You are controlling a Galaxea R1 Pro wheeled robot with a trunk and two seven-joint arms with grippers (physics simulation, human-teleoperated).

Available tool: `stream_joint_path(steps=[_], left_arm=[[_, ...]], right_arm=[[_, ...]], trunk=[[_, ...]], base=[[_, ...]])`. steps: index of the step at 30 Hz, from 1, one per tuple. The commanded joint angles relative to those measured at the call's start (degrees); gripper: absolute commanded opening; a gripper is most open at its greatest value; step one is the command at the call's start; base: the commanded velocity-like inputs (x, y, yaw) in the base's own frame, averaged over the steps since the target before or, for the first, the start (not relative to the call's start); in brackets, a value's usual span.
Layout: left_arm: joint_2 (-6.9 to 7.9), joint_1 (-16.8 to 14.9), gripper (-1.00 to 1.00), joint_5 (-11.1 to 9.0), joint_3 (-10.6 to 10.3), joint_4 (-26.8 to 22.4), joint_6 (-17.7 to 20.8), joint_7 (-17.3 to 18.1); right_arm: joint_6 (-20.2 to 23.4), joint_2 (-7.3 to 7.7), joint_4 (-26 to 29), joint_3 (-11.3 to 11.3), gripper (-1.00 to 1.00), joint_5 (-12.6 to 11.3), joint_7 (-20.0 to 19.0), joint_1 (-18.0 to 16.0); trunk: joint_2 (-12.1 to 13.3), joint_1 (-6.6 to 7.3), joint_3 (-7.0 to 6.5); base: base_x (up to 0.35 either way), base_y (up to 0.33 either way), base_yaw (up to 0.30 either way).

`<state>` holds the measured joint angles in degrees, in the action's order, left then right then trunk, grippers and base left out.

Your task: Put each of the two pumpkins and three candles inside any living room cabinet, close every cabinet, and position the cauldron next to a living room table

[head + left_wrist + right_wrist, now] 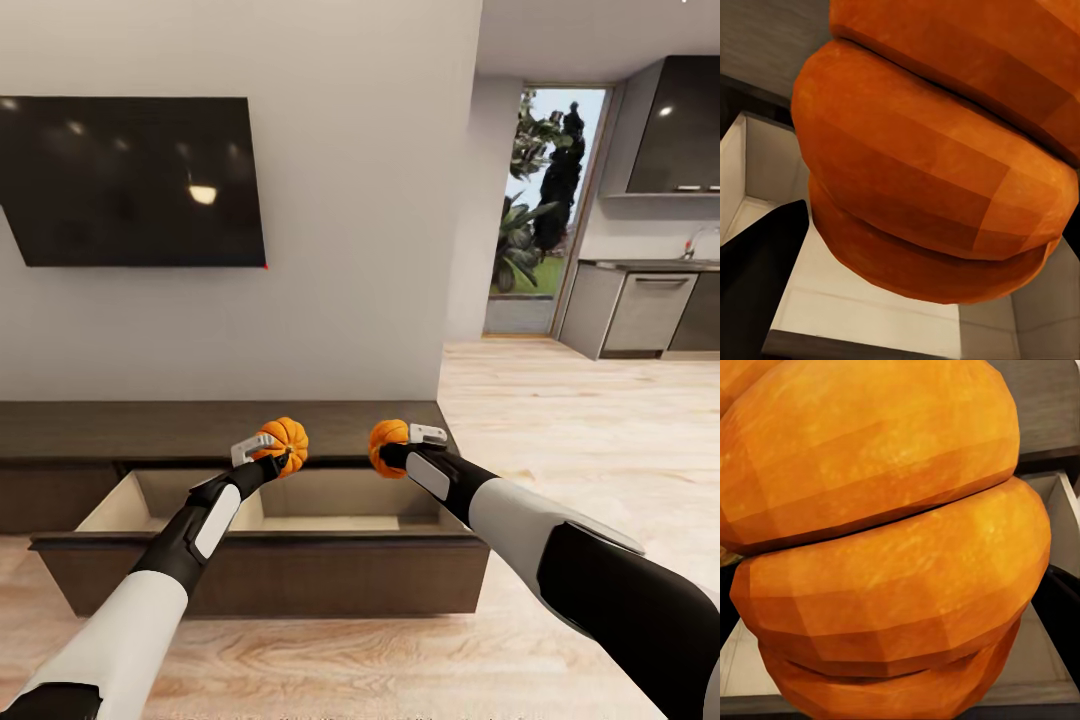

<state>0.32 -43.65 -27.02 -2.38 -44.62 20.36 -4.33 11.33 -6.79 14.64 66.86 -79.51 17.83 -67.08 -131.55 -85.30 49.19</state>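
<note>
Left arm: the white-and-black left arm reaches forward from the near left, and the left gripper [268, 452] is clamped on a small round ribbed bright-orange pumpkin [283, 444] — held in the air over the open drawer.
Left pumpkin close up: in the left wrist view its orange ribs [937, 157] loom large, with one dark finger [757, 262] beside them and the pale drawer floor below.
Right arm: the right arm comes in from the near right, and the right gripper [405, 447] is closed around a second ribbed orange pumpkin [387, 442], also in the air above the drawer, towards its right end.
Right pumpkin close up: in the right wrist view the orange ribs [885, 547] sit over the drawer's pale interior.
Spacing: the two pumpkins hang at about the same height, apart from each other.
Open drawer: the pale-wood-lined drawer [250, 505] stands pulled out towards the robot, its dark-brown front nearest.
Cabinet: the long low dark-brown wooden TV cabinet [150, 425] runs along the wall just behind the drawer.
Wall: a flat black television screen [135, 180] hangs above the cabinet on the left.
Far right: grey kitchen units [640, 310] — beyond a stretch of light wooden floor [560, 420].
</note>
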Motion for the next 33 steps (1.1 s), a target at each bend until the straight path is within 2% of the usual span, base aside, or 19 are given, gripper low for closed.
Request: stream_joint_path(steps=[1, 29, 33], left_arm=[[0.03, -0.03, -1.0, -0.58, -0.2, -0.12, 0.21, -0.5], [-0.04, -0.03, -1.0, -0.67, -0.35, 0.14, 0.21, -0.5], [-0.05, -0.03, -1.0, -0.7, -0.41, 0.14, 0.21, -0.5]], right_arm=[[0.18, 0.02, 0.13, 0.29, -1.0, -0.04, 0.54, -0.07], [-0.43, 0.02, 0.21, 0.29, -1.0, 0.19, 0.3, -0.07], [-0.43, 0.02, 0.21, 0.29, -1.0, 0.2, 0.35, -0.07]], trunk=[[-0.45, -0.21, 0.24], [-11.68, -6.36, 5.27], [-11.74, -6.47, 6.15]], base=[[0.0, 0.0, 0.0], [0.0, 0.0, 0.0], [0.0, 0.0, 0.0]])
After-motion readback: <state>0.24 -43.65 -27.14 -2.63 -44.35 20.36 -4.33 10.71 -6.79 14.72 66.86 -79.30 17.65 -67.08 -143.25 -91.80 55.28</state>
